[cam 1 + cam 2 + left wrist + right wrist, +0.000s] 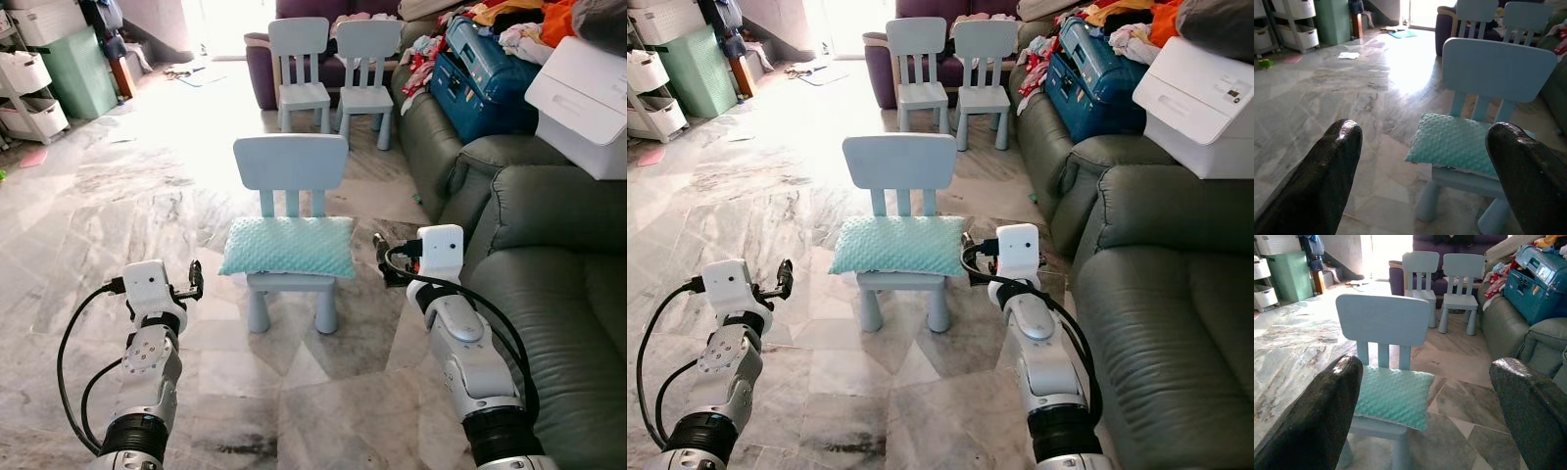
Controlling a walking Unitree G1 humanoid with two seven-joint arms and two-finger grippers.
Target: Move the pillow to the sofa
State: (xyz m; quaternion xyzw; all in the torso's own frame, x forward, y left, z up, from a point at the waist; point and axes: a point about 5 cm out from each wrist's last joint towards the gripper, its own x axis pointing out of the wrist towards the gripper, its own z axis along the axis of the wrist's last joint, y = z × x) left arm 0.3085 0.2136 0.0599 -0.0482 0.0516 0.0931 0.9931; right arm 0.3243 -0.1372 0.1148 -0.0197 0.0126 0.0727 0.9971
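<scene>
Both silver arms are raised nearest the camera: left gripper [195, 281] and right gripper [379, 258], each spread wide and empty, flank the mint dimpled fabric pillow [287, 246], which lies ahead between them on the pale-blue plastic child's chair [291, 162]. Judgement: close in level from both ends, then lift toward the grey-green leather sofa [549, 294] beside the right gripper. No legible writing.

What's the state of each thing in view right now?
pillow: lying flat on chair seat, ungrasped
small chair: upright
left gripper: open, apart from pillow
right gripper: open, beside pillow
green sofa: near seat bare
blue suitcase: lid ajar, on sofa
</scene>
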